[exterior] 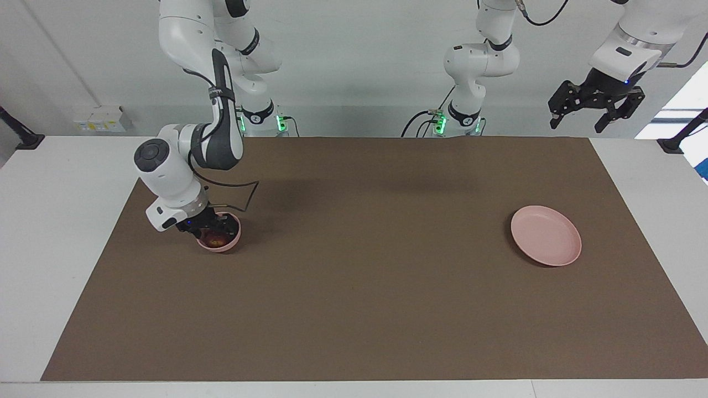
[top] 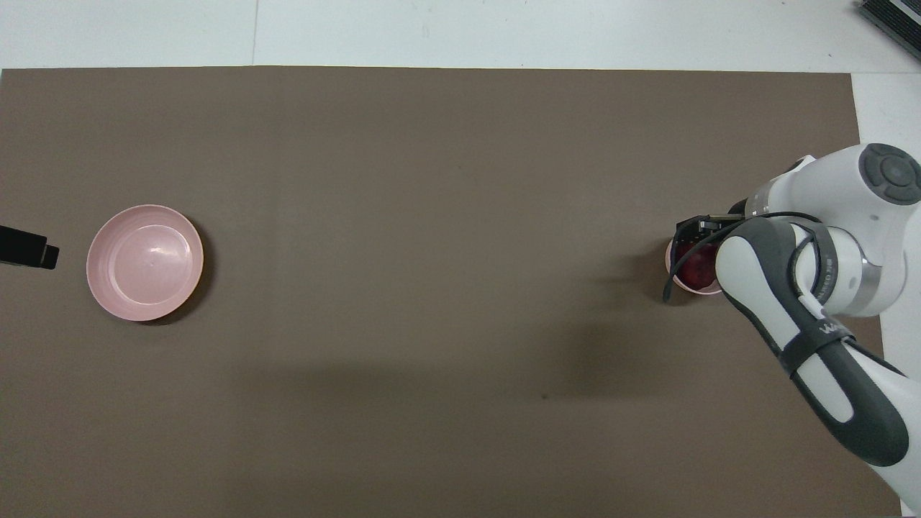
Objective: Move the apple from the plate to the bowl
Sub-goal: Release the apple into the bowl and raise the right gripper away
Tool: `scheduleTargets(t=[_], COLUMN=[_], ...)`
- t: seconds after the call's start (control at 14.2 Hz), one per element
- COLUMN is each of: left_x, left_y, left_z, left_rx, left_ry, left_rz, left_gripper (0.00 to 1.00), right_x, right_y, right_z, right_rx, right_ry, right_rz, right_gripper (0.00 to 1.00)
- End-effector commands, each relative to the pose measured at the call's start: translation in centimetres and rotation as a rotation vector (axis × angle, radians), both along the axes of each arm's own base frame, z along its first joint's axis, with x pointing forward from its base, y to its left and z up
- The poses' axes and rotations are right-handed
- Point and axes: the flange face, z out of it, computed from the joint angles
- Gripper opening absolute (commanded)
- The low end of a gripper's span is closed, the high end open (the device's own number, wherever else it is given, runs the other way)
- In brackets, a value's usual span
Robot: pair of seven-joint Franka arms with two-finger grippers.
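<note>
The dark red apple (exterior: 217, 241) lies inside the small deep pink bowl (exterior: 232, 243) near the right arm's end of the table. My right gripper (exterior: 212, 229) reaches down into the bowl, right at the apple. In the overhead view the right arm covers part of the bowl (top: 689, 289), and the apple (top: 696, 269) shows under the gripper (top: 699, 237). The flat pink plate (exterior: 546, 235) sits empty near the left arm's end and also shows in the overhead view (top: 144, 262). My left gripper (exterior: 596, 113) waits open, high above the table's left-arm end.
A brown mat (exterior: 365, 287) covers most of the white table. Only the left gripper's black tip (top: 27, 247) shows at the overhead view's edge, beside the plate.
</note>
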Motion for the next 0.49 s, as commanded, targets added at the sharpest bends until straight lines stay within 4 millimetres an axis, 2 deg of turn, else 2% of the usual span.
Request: scheduleTargets(t=[0.0,0.21,0.42], left_x=[-0.9,-0.9,-0.9], left_y=[0.3,0.3,0.3], left_z=[0.1,0.1,0.1], left_rx=[0.014,0.014,0.014], left_ry=[0.005,0.005,0.005], left_rz=[-0.004,-0.004,-0.004], left_gripper=[1.00,1.00,1.00], right_x=[-0.6,-2.0,-3.9], right_y=[0.3,0.3,1.3], right_z=[5.5,12.0,17.5], right_rx=[-0.008,-0.007,-0.047], right_ry=[-0.034,-0.037,-0.046], right_rz=[-0.008,-0.017,-0.020], right_gripper=[1.00,1.00,1.00])
